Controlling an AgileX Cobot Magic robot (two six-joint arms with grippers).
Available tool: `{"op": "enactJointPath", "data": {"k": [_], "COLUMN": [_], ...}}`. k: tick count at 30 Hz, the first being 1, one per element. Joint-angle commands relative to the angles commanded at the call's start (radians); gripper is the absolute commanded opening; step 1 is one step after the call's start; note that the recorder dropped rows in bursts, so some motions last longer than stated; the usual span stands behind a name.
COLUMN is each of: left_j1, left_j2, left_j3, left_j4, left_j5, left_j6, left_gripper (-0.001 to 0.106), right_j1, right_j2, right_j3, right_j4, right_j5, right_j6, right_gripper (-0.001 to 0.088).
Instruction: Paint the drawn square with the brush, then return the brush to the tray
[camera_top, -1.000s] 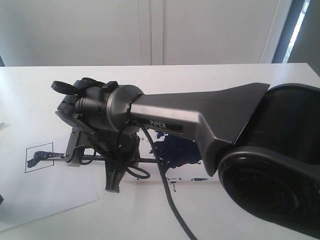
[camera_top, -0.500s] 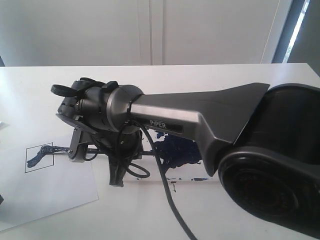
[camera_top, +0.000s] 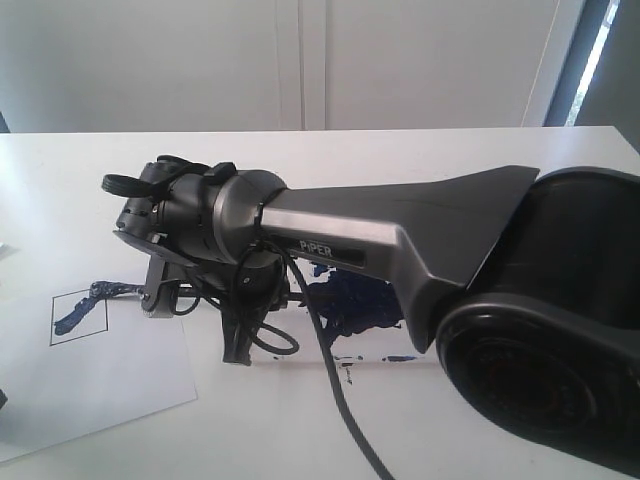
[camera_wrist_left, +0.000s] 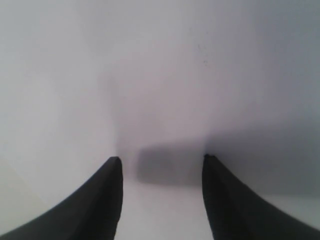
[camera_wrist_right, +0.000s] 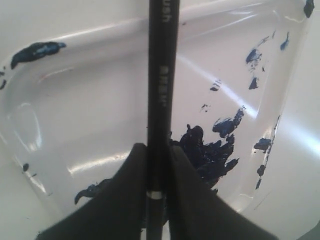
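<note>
The drawn square (camera_top: 78, 317) sits on a white paper sheet (camera_top: 110, 385) at the left, with a dark blue smear inside it. The black brush (camera_top: 115, 288) (camera_wrist_right: 159, 75) lies roughly level, its paint-coated tip just above the square's upper right corner. My right gripper (camera_wrist_right: 157, 147) is shut on the brush, which runs lengthwise between its fingers and out over the tray (camera_wrist_right: 100, 29). The right arm (camera_top: 400, 230) hides much of the tray (camera_top: 395, 357) and its paint blob (camera_top: 350, 300) (camera_wrist_right: 210, 155). My left gripper (camera_wrist_left: 162, 160) is open over a blank white surface.
A black cable (camera_top: 340, 405) loops under the right wrist and trails toward the table's front. The arm's large base (camera_top: 560, 330) fills the right side. A small dark object (camera_top: 3, 398) pokes in at the left edge. The white table meets a pale wall behind.
The brush tip has moved up and to the right, from inside the square to just past its upper right corner. The right gripper drew back toward the tray, still holding it.
</note>
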Motion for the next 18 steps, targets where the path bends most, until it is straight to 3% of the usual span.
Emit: {"op": "enactJointPath", "data": {"k": [18], "left_j1": [0.000], "left_j2": [0.000], "left_j3": [0.000], "left_j4": [0.000], "left_j5": [0.000], "left_j6": [0.000], "left_gripper": [0.054], "right_j1": [0.005], "right_j2": [0.000], "right_j3": [0.000], "right_j4": [-0.014], "right_j5": [-0.032], "right_j6": [-0.006], "right_gripper": [0.0000]}}
